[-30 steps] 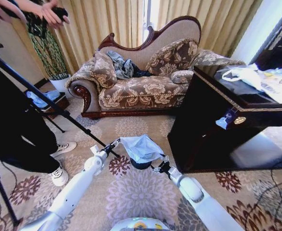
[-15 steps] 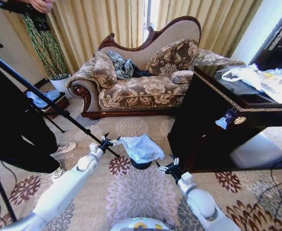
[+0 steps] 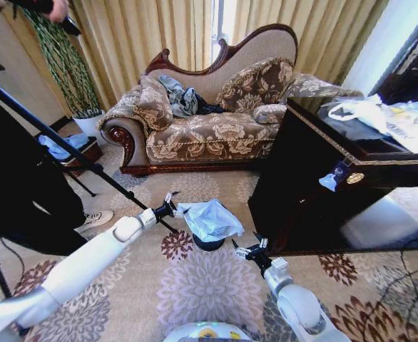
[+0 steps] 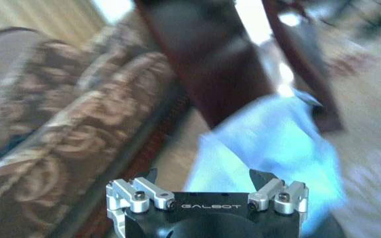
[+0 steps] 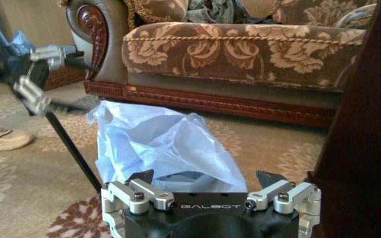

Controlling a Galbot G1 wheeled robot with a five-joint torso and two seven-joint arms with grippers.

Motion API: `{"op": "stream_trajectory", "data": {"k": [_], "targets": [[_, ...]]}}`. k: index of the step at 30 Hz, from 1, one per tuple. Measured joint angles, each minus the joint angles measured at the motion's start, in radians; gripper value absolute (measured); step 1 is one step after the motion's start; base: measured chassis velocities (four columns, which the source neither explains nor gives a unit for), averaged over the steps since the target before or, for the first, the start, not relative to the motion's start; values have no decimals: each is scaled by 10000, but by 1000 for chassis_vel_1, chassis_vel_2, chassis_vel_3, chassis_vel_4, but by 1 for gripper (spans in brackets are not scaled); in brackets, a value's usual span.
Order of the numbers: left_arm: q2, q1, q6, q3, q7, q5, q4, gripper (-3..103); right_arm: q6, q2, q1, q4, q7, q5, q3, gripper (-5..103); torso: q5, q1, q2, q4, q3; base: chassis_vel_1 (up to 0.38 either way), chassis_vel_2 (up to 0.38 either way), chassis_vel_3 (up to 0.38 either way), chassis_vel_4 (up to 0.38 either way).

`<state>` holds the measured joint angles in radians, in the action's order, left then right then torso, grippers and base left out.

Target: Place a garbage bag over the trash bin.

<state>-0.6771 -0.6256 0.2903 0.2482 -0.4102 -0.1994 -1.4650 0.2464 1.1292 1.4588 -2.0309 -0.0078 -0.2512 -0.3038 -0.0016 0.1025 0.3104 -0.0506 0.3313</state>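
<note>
The patterned carpet point(image 3: 195, 285) spreads under everything, with the floral sofa point(image 3: 209, 121) at the far side and the dark wooden desk point(image 3: 316, 185) standing to my right, white bags and papers point(image 3: 387, 117) heaped on its top. In the middle of the carpet, near the desk's left corner, sits the trash bin point(image 3: 209, 243), black and mostly hidden; the garbage bag point(image 3: 209, 219) is draped over its top in pale blue crumpled folds, its mouth bunched and standing up rather than pulled flat. A black tripod leg point(image 3: 88, 162) slants across the floor to the left of the bin. My left gripper point(image 3: 172, 208) reaches in from the left, right at the bag's left edge, its jaws spread apart with nothing between them. My right gripper point(image 3: 250, 248) hovers just to the near right of the bin, beside the desk, its jaws also apart and empty, a little clear of the plastic.
</note>
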Motion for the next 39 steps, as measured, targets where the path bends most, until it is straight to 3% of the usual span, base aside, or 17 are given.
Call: {"op": "stream_trajectory", "data": {"k": [6, 8, 11, 16, 27, 36, 39], "targets": [[-325, 427, 531, 460, -370, 616, 877, 91, 5, 2, -84, 138, -12, -72, 160, 100, 1, 0, 0, -3, 0, 0, 0, 0, 0], [-445, 446, 540, 389, -372, 675, 998, 81, 5, -36, -79, 156, -12, -77, 197, 100, -1, 0, 0, -3, 1, 0, 0, 0, 0], [-516, 457, 546, 299, -372, 785, 1089, 75, 3, -73, -53, 185, -14, -76, 211, 100, 1, 0, 0, -3, 0, 0, 0, 0, 0], [-690, 457, 689, 185, -348, 1175, 1390, 72, -13, -67, -51, 214, -17, -64, 246, 100, 2, 0, 0, -1, 0, 0, 0, 0, 0], [-1741, 642, 1585, -215, 259, 2587, 2838, 62, -52, -127, 52, 134, -34, -32, 333, 100, 0, 0, 0, -3, 0, 0, 0, 0, 0], [-2130, 858, 1740, -60, 575, 3105, 3243, 64, -105, -130, 162, 117, -58, 7, 336, 100, 0, 0, 0, -3, 0, 0, 0, 0, 0], [-2212, 947, 1809, 49, 687, 3212, 3345, 71, -116, -130, 171, 117, -64, 12, 319, 100, 1, 0, 0, -2, 0, 0, 0, 0, 0]]}}
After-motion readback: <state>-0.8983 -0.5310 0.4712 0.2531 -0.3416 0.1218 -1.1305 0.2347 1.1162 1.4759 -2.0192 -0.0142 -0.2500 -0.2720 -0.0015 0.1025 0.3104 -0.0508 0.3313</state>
